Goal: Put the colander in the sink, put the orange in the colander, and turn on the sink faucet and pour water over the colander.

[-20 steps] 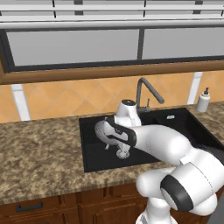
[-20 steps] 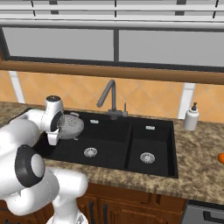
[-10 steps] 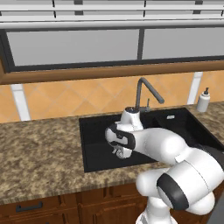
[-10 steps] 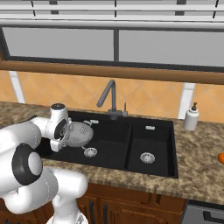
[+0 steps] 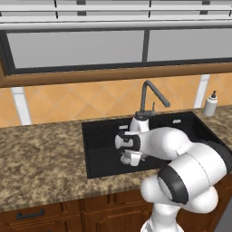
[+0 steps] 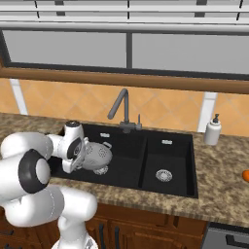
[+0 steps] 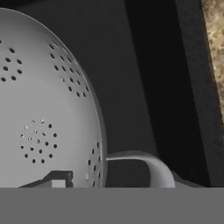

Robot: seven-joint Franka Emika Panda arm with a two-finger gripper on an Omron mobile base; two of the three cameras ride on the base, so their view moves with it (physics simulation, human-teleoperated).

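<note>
**Grey colander carried down into the large basin**

Grey metal fills the hand view: the colander (image 7: 43,113) sits close against the camera, its side handle (image 7: 140,164) at about 5 o'clock, black sink (image 7: 175,87) wall beyond. Over the last second the arm has swung the bowl from the counter-side rim, at roughly 9 o'clock of the large basin, inward and lower, so the colander (image 6: 97,154) now hangs tilted just above the drain. Placing it looks nearly done, by my reading.

The gripper (image 6: 80,154) is held wide apart across the colander's rim and handle; one fingertip (image 7: 52,179) shows inside the bowl. The orange (image 6: 246,175) waits on the counter at far 3 o'clock, well apart from the sink faucet (image 6: 121,109).
</note>
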